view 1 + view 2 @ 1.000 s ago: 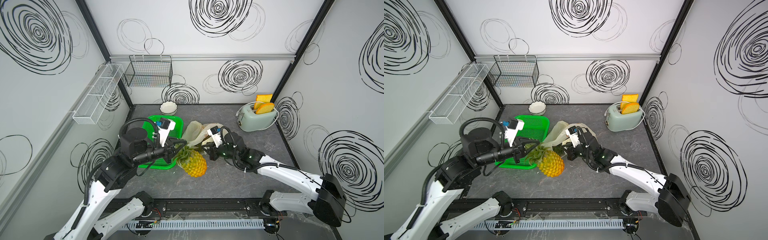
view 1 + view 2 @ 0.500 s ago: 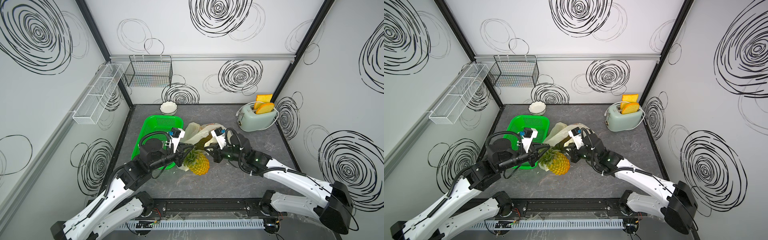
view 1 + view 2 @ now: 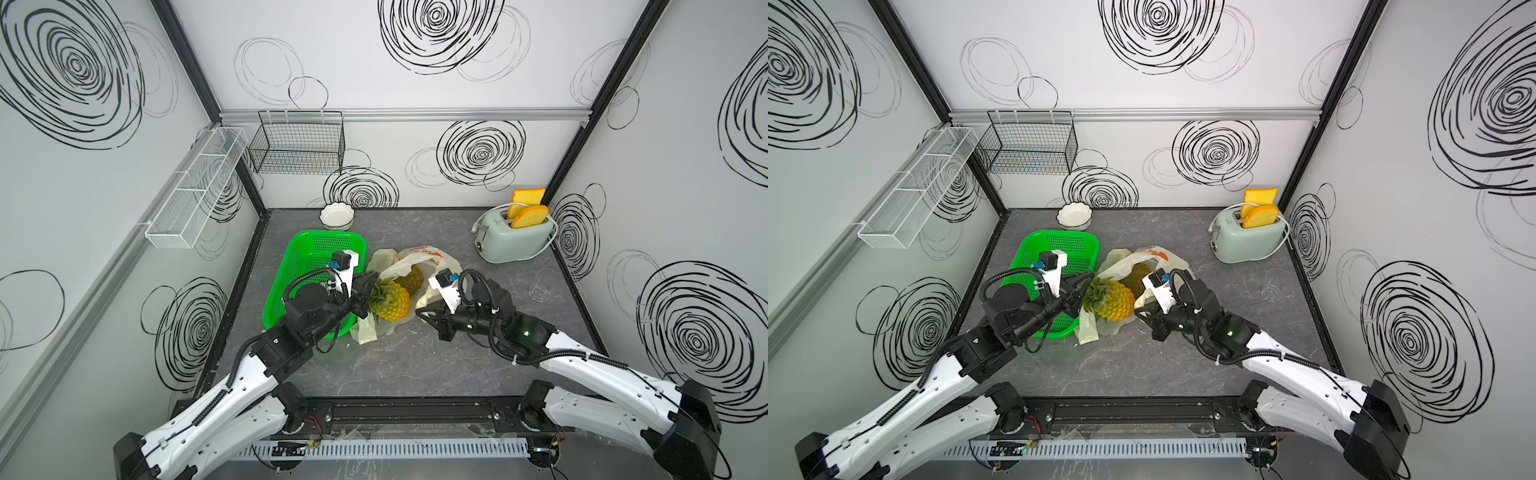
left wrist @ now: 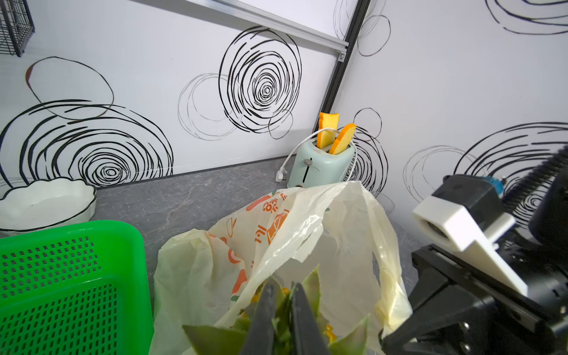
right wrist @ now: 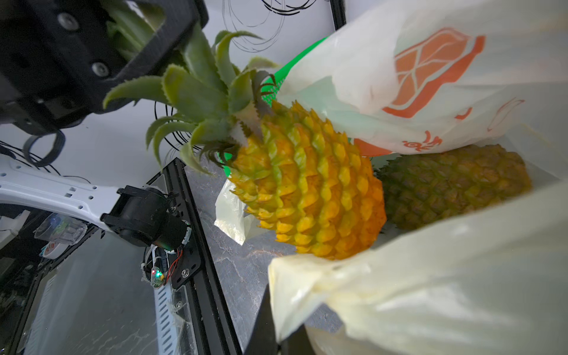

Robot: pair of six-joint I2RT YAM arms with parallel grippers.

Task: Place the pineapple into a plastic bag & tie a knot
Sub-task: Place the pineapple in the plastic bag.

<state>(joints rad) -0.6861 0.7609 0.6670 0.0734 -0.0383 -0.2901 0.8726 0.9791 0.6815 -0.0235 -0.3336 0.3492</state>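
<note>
My left gripper (image 3: 365, 291) (image 4: 284, 310) is shut on the green crown leaves of the yellow pineapple (image 3: 390, 301) (image 5: 307, 190). It holds the fruit tilted at the open mouth of the plastic bag (image 3: 424, 257) (image 4: 307, 233). The bag is pale yellow with orange print and lies in the middle of the table. My right gripper (image 3: 424, 311) (image 5: 276, 307) is shut on the bag's near edge and holds the mouth open. A darker second pineapple (image 5: 455, 184) lies inside the bag. The knot is out of view.
A green basket (image 3: 320, 270) lies just left of the bag, with a white bowl (image 3: 337, 216) behind it. A mint toaster (image 3: 515, 241) holding toast stands at the back right. A clear glass (image 3: 540, 291) sits near the right wall. Wire baskets (image 3: 297, 145) hang on the walls.
My left arm has lowered the pineapple at the bag's mouth. My right gripper has kept its hold on the bag's edge.
</note>
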